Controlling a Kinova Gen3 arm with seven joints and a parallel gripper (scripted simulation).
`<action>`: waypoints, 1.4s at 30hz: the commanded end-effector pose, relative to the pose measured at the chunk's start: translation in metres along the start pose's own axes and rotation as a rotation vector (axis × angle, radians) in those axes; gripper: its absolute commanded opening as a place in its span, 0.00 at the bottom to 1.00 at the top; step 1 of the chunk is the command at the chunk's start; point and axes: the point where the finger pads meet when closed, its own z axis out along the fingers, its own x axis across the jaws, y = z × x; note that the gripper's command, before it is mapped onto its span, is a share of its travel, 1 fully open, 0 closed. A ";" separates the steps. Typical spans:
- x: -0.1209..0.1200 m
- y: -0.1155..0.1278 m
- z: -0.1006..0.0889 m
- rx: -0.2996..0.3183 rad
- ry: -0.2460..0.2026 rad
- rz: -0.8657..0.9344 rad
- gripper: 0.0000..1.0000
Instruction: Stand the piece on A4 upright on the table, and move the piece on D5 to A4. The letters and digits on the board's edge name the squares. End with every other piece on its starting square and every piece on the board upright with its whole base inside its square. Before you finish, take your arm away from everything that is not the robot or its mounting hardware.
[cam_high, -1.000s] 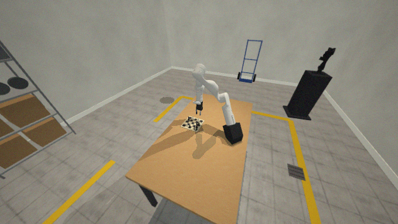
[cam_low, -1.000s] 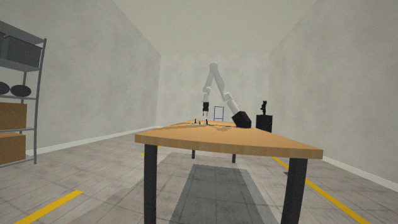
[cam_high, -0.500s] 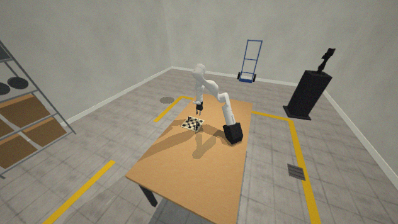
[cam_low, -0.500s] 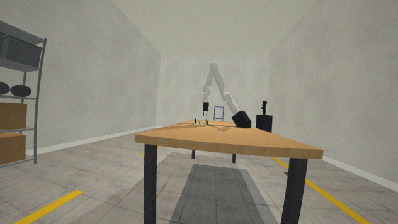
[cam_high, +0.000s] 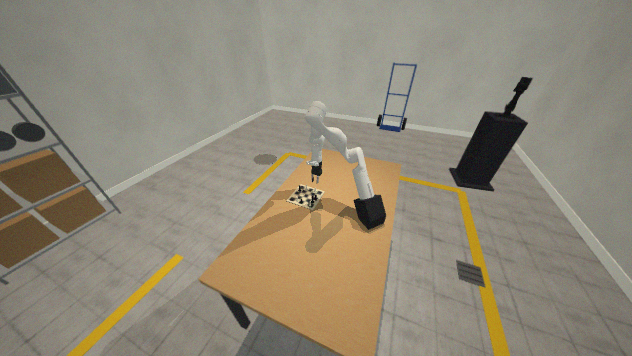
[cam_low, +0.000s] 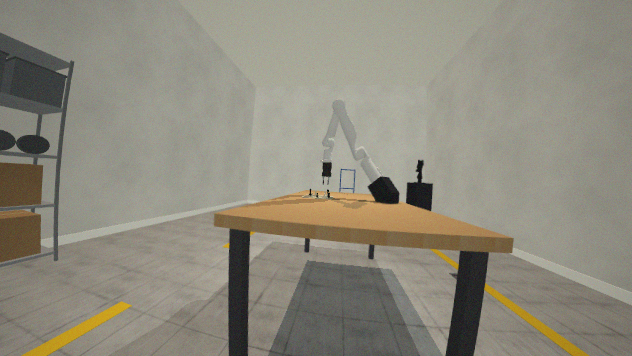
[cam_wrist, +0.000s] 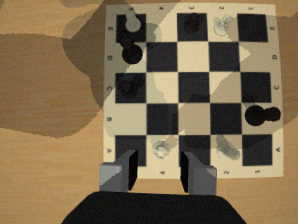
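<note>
A: Where's the tool (cam_wrist: 158, 171)?
B: Above the board (cam_wrist: 192, 90), clear of the pieces, near its lower edge in the wrist view. Fingers partly open, gripping nothing.

A: And the pieces?
B: Several stand on the board on the worktop (cam_high: 310, 280). One dark piece (cam_wrist: 261, 115) stands upright at the right side. A pale piece (cam_wrist: 160, 148) sits just ahead of the fingers. The edge letters are readable, so I can match squares.

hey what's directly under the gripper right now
The open gripper hangs over the chessboard's near edge, a pale piece between its fingers in view. The black wrist body hides the table below.
</note>
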 end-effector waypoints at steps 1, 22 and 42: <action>0.000 0.000 0.000 0.000 0.001 0.000 0.73; 0.000 0.000 0.010 0.000 0.001 0.000 0.73; 0.000 -0.001 0.037 0.000 0.001 0.000 0.73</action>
